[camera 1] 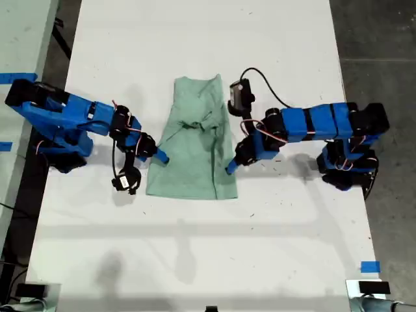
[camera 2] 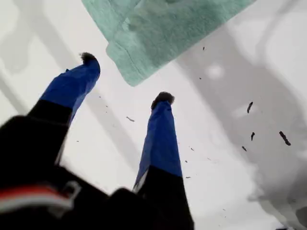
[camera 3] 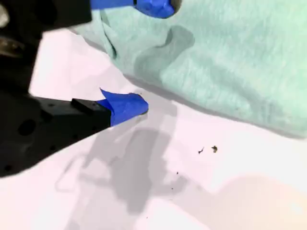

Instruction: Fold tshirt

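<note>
Tshirt lies part-folded at table centre in the exterior view. First gripper spread, empty, just off a corner; second gripper spread at the cloth edge, grasping nothing.

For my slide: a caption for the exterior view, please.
Two blue arms flank a partly folded tshirt on a white table.

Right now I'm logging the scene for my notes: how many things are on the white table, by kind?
Pale mint-green tshirt: 1
Blue robot arms: 2, ending in my first gripper and my second gripper, both open beside the tshirt's edges
Blue tape marker on the table: 1
Total: 4
</note>
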`<state>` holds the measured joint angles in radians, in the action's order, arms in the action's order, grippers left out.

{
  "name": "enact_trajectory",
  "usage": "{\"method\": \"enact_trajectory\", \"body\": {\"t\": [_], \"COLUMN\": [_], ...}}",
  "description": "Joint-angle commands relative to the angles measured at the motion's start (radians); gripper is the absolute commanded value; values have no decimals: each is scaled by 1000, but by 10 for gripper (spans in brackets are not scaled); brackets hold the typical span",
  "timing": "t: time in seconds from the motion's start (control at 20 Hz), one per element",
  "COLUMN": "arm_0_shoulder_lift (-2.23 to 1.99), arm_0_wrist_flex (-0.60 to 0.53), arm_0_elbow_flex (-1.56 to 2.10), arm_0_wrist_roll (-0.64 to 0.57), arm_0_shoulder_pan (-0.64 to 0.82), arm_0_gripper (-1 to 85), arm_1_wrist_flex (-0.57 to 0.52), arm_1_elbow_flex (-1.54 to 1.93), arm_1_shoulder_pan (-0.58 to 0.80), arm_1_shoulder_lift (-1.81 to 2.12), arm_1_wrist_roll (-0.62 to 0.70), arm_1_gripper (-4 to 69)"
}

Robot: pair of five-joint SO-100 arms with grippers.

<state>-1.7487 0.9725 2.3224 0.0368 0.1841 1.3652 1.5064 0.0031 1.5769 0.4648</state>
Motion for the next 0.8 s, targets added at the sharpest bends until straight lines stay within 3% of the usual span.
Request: {"method": "enact_trajectory", "body": {"t": [0.0,0.1,0.3,0.55,0.75], "arm_0_shoulder_lift": [5,21,31,40,72], "arm_0_wrist_flex": [-51,-54,-46,-25,69], "arm_0_elbow_flex": [9,5,3,-6,-66], "arm_0_wrist_roll": [-18,-25,-5,21,51], "arm_0_shoulder_pan": [21,20,-14,-43,-72], "arm_0_gripper": [279,264,14,1,1], "arm_1_wrist_flex": [-31,-34,-40,-46,-52], "arm_1_elbow_flex": [9,21,29,35,35], "arm_1_shoulder_pan": [-20,-20,-18,-18,-15], "arm_1_shoulder_lift": [84,91,92,92,92], "arm_1_wrist_roll": [-12,-12,-15,-11,-9], "arm_1_gripper": [256,254,252,248,242]}}
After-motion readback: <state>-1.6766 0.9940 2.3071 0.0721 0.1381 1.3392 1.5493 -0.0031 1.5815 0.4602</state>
